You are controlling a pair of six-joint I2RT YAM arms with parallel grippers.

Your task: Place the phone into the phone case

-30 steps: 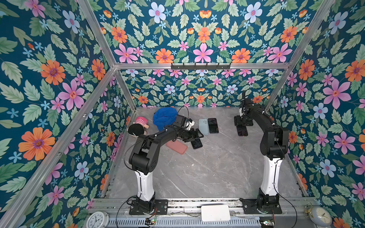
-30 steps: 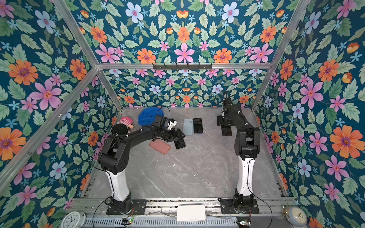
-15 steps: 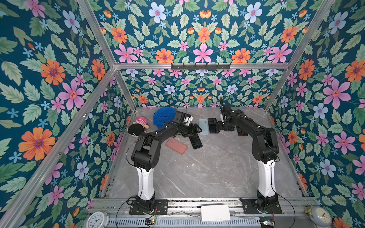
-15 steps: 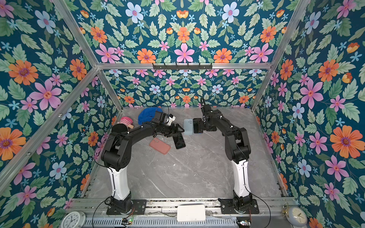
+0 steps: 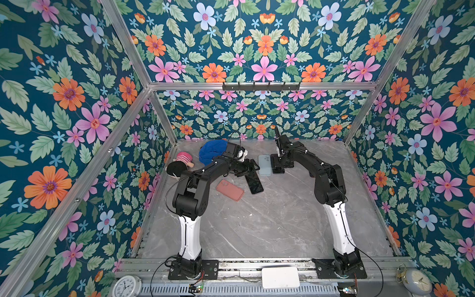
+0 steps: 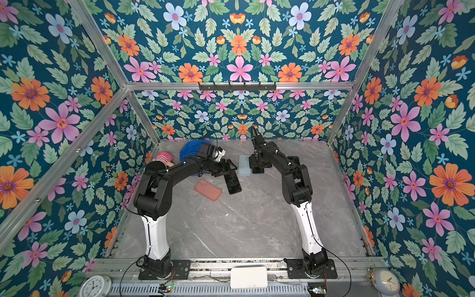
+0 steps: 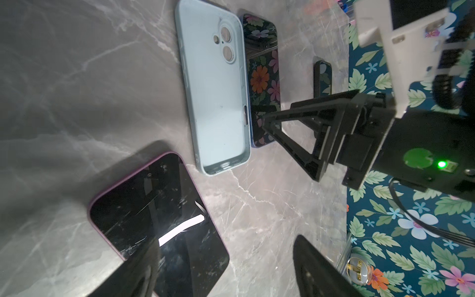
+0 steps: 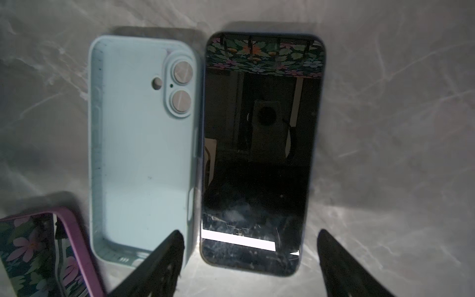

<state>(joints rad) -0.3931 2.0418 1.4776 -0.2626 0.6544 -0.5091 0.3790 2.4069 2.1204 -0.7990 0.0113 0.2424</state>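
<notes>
The right claw (image 8: pixel 250 235) hangs low over the worktop (image 5: pixel 257 226) with its fingers (image 8: pixel 167 257) spread wide, gripping nothing. Directly beneath it lies the phone (image 8: pixel 259 154), screen up and flat. The phone's nearer end sits between the two fingers with a gap at each side. Just outside one finger, on the side toward the other arm, rests the light-blue case (image 8: pixel 141 154), open side up and empty. Its long edge runs alongside the phone's, touching or nearly so.

In both top views the case sits between the two claws, and the right claw (image 5: pixel 279 164) covers most of the phone.

The left claw (image 7: pixel 226 244) is also spread wide and empty. One corner of a purple-edged phone (image 7: pixel 154 213) lies screen up beneath it. Ahead of its fingers are the case (image 7: pixel 216 90) and, beyond that, the phone (image 7: pixel 262 77). Behind this claw, back toward its arm's base, a pink case (image 5: pixel 229 189) lies on the worktop. A blue cloth (image 5: pixel 212 151) and a doll (image 5: pixel 181 163) rest farther off beside the arm.
</notes>
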